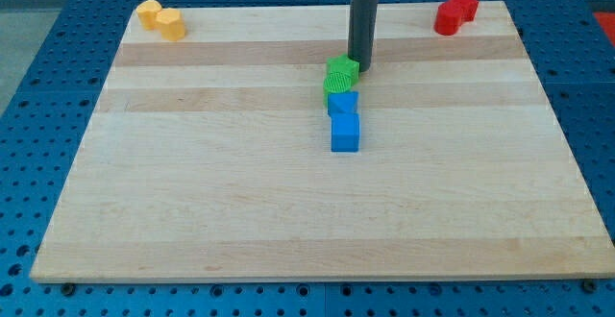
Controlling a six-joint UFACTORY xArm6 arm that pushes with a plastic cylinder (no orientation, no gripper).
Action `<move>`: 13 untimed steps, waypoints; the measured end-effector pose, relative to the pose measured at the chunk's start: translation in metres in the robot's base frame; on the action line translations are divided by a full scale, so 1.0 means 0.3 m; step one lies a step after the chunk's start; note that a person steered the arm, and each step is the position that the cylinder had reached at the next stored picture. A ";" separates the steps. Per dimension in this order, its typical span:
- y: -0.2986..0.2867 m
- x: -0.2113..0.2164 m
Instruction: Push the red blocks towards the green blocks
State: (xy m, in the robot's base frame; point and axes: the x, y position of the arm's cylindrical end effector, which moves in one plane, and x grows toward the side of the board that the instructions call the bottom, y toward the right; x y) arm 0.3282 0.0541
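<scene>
At the view's top right, red blocks (455,12) sit well apart from my tip (361,69), which touches green blocks (340,75)

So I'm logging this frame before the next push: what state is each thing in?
tip: down on the board, touching the green blocks' right side.
green blocks: bunched mid-board, against the blue ones.
blue blocks: in a column just below the green.
red blocks: top right corner, untouched.
yellow blocks: top left corner.

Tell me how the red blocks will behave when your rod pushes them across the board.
The red blocks look small and rigid, so they probably slide, not tip. There seem to be two touching; an off-centre push may split them. They sit near the board's top-right edge, far from my tip, which is beside the green blocks.
</scene>
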 end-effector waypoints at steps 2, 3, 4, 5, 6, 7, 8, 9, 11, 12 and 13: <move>0.126 0.000; 0.156 0.000; 0.230 0.004; 0.414 0.005; 0.624 0.005; 0.775 -0.041; 0.893 -0.141; 0.929 -0.259; 0.874 -0.457; 0.813 -0.455; 0.718 -0.455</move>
State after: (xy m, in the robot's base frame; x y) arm 0.1918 0.2695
